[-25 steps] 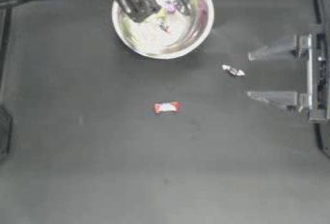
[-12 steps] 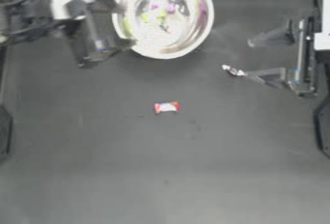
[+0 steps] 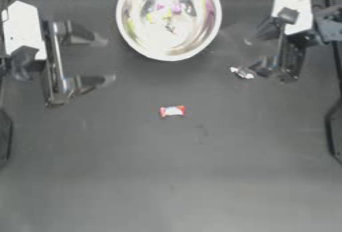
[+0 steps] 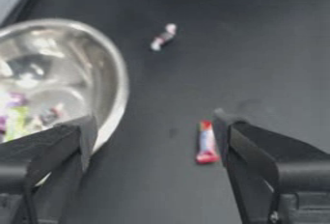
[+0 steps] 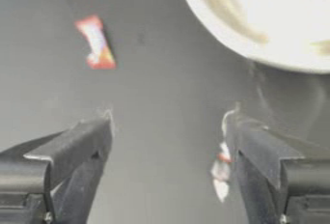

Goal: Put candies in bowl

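Sitting at the far edge of the dark worktop (image 3: 167, 176), the large round shiny metal bowl (image 3: 168, 16) holds several small wrapped candies: a pink-purple one (image 3: 175, 8) and a yellow-green one (image 3: 161, 9) show against its pale reflective inside, and the left wrist view shows a further small reddish sweet (image 4: 53, 114) beside them. Two candies lie out on the worktop. A red-and-white wrapped candy (image 3: 173, 111) rests near the middle, well apart from the bowl and from both arms. A tiny whitish-red candy with twisted ends (image 3: 242, 72) lies to the right of the bowl, near its rim but apart from it.

At the right, the right hand (image 3: 257, 47) hangs over this tiny candy with its jaws spread wide; the lower fingertip (image 3: 257, 69) is just beside the sweet, and whether they touch cannot be told. It grips nothing.

At the left side of the worktop, level with the bowl, the left hand (image 3: 100, 59) is also spread open and empty, with its fingers pointing toward the middle.
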Controlling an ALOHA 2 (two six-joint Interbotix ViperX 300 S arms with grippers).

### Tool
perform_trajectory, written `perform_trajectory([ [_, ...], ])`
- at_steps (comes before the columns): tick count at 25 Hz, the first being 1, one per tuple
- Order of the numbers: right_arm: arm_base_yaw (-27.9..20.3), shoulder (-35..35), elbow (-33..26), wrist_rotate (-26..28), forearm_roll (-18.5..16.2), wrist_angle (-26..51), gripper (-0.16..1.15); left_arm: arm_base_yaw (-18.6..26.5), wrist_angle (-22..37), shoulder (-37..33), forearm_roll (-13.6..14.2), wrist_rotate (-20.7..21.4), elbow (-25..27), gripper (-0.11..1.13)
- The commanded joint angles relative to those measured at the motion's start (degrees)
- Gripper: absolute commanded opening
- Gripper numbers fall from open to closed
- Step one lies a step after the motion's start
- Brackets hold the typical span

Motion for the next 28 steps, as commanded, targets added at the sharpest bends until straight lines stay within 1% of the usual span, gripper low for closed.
perform_trajectory([
  [1, -0.1, 3.3, -3.9, 6.7, -8.0, 3.1, 0.97, -2.0, -0.4, -1.8, 0.2, 0.1, 0.6, 1.01],
  [5, 0.9, 6.9, -5.5, 16.1, -18.2, 5.8, 0.97, -2.9, -0.4, -2.8, 0.0, 0.0, 2.1, 1.01],
  [6, 1.4, 7.6, -5.5, 17.9, -20.2, 5.9, 0.97, -2.9, -0.4, -3.1, -0.1, 0.0, 2.5, 1.01],
  [8, 2.3, 9.1, -5.4, 21.1, -23.6, 5.5, 0.97, -2.9, -0.6, -3.5, -0.1, -0.3, 3.1, 1.01],
  [10, 2.3, 10.7, -5.2, 22.9, -25.2, 5.4, 0.97, -2.9, -0.8, -3.9, -0.2, -0.4, 3.6, 1.01],
  [12, 2.3, 12.6, -5.2, 23.5, -25.7, 5.4, 0.97, -3.0, -0.8, -4.2, -0.7, -0.5, 3.9, 1.01],
  [14, 2.4, 14.6, -5.4, 23.6, -25.5, 5.1, 0.97, -3.3, -0.8, -4.3, -1.7, -0.5, 4.3, 1.01],
  [17, 2.3, 17.4, -5.9, 23.6, -24.8, 4.4, 0.97, -3.3, -0.8, -4.5, -2.3, -0.5, 4.9, 1.01],
  [23, 2.3, 22.1, -5.4, 23.6, -23.1, 2.0, 0.97, -3.3, -0.9, -4.5, -2.5, -0.5, 5.0, 1.00],
  [28, 2.4, 24.9, -5.4, 23.7, -22.9, 0.4, 0.97, -3.4, -0.9, -4.4, -2.5, -0.7, 5.2, 1.00],
])
